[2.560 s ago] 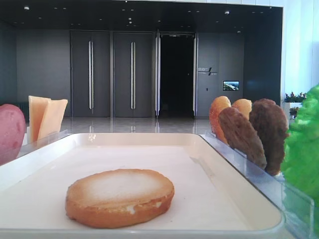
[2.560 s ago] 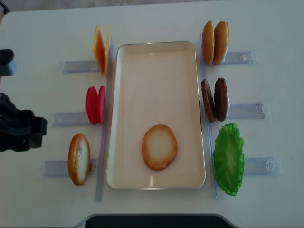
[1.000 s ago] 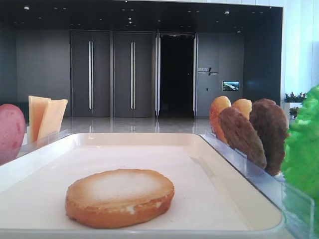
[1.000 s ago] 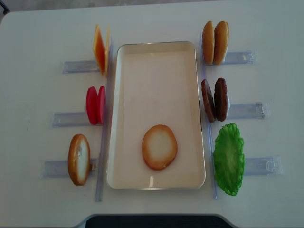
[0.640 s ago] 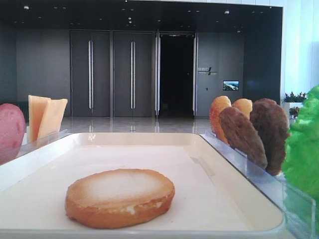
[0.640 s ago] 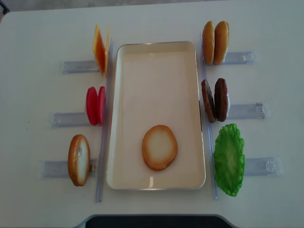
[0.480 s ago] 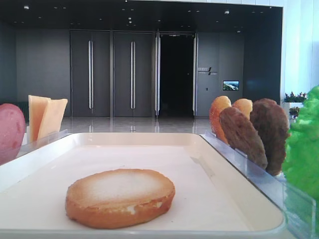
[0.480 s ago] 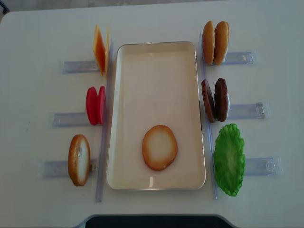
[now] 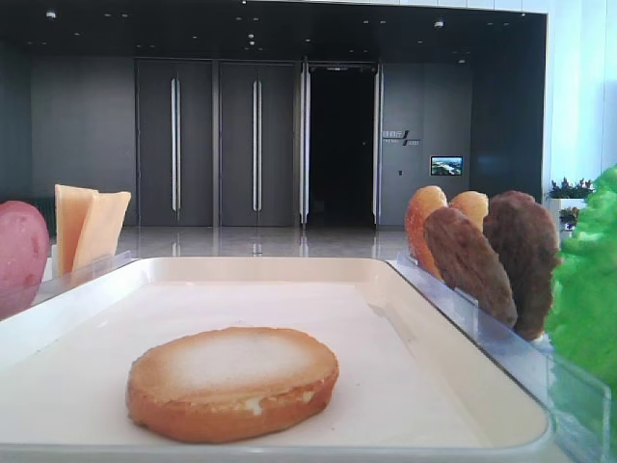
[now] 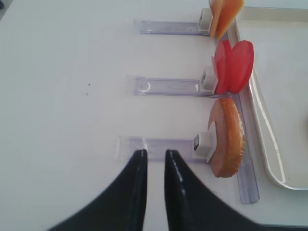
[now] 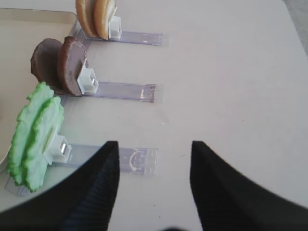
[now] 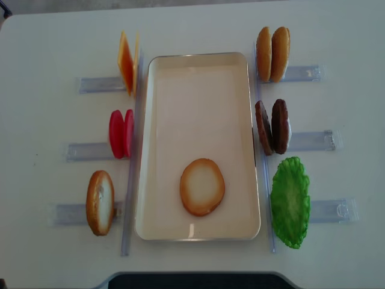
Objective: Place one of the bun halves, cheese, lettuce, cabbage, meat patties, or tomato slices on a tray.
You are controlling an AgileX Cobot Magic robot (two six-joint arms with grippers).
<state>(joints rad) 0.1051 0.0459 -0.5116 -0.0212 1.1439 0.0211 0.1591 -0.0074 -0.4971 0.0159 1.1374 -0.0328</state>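
A white table (image 12: 54, 253) fills the room's foreground, and in its middle sits the cream tray (image 12: 198, 66), long side running away from the robot. One bun half (image 12: 202, 186) lies flat inside the tray near the robot's end, pale toasted face up, clear of the rim on all sides; from the low view it rests alone on the tray floor (image 9: 231, 381). On the right of the tray the frilly green lettuce (image 12: 290, 201) stands on edge in its clear holder, nearest the robot, then the two dark meat patties (image 12: 271, 126) side by side, then a pair of smoother golden rounded pieces (image 12: 272, 53) at the far end. On the left, another bun half (image 12: 100, 202) stands upright in a clear holder just beside the tray's edge, with the two red tomato slices (image 12: 121, 133) behind it and the thin cheese (image 12: 127, 62) slices farthest away. Neither arm reaches into the overhead view. The right gripper (image 11: 151, 159) hangs above bare table beside the lettuce holder, its dark fingers spread well apart and holding nothing. The left gripper (image 10: 153, 166) hovers over the near end of the standing bun's clear rail (image 10: 154, 144), fingers drawn almost together with only a thin slit between them, and nothing caught in it.
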